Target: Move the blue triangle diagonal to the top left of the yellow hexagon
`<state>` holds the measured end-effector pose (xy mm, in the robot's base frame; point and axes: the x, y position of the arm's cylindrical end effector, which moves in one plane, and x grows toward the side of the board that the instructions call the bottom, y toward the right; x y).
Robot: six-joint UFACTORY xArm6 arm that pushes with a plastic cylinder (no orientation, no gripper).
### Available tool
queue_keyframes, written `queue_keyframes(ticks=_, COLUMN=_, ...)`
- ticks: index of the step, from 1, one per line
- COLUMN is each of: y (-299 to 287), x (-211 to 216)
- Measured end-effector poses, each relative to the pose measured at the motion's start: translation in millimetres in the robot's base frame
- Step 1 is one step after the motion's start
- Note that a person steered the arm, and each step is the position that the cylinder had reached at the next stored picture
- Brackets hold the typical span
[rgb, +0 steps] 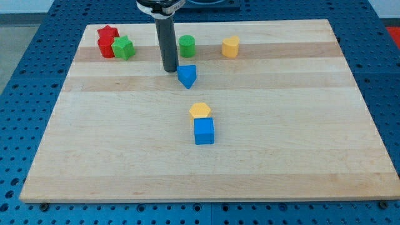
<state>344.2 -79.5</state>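
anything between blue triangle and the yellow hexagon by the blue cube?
Nothing: in the camera view only bare board separates the blue triangle from the yellow hexagon.

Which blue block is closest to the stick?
The blue triangle, right beside my tip. The blue cube sits farther down, touching a yellow block.

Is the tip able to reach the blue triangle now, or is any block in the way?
Probably yes. My tip stands just to the view's left of the blue triangle, nearly touching, with no block between them. The green cylinder sits farther toward the view's top.
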Motion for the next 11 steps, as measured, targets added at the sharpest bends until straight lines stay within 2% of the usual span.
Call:
queue_keyframes(ticks=4, y=24, x=1)
queue_keyframes(ticks=11, y=12, x=43)
